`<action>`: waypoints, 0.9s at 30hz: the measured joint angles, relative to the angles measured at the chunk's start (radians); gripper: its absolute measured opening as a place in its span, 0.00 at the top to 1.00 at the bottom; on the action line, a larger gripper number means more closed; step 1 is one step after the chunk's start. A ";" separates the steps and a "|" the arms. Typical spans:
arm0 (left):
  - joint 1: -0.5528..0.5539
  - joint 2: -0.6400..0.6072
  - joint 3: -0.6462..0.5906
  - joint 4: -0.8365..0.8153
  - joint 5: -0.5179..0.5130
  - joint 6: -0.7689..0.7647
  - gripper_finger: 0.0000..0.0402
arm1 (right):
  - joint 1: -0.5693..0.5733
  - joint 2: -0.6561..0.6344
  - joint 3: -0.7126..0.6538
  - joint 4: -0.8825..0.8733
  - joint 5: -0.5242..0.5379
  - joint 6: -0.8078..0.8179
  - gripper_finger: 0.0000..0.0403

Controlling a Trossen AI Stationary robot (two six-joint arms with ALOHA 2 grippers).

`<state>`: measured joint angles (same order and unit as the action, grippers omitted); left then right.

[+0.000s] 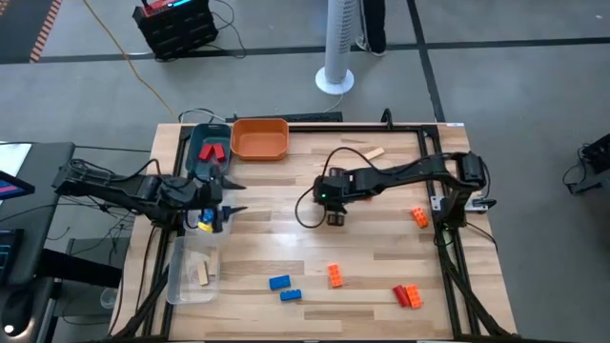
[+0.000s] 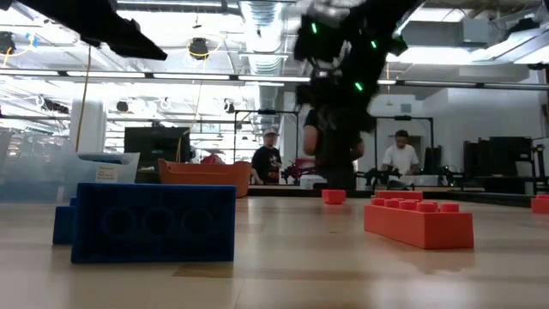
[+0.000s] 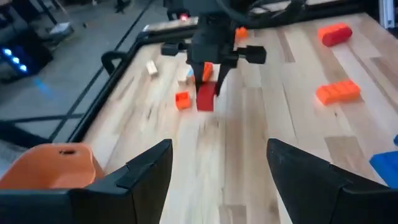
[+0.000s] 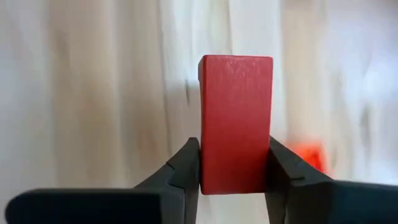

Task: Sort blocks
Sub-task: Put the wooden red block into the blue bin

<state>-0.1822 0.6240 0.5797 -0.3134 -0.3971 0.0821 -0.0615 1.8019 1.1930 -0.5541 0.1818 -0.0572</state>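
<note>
Pale wooden bench (image 1: 286,191). Near one edge, teal tray (image 1: 208,143), orange tray (image 1: 259,138) and clear tray (image 1: 191,272). Elsewhere, scattered blue blocks (image 1: 279,282), orange blocks (image 1: 335,275) and a tan block (image 1: 374,152).

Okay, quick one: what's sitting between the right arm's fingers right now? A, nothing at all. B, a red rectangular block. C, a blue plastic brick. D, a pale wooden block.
B: in the right wrist view the red rectangular block stands between the right gripper, with one dark finger against each of its sides; the left wrist view shows the same red block under that gripper, above the wooden table.
</note>
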 joint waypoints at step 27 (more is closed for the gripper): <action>-0.065 0.464 0.000 0.499 -0.012 0.796 0.37 | 0.074 0.011 0.277 0.182 -0.426 0.231 0.68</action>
<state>-0.2472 1.0875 0.5800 0.1852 -0.4087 0.8785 0.0124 1.8130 1.4704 -0.3721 -0.2444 0.1735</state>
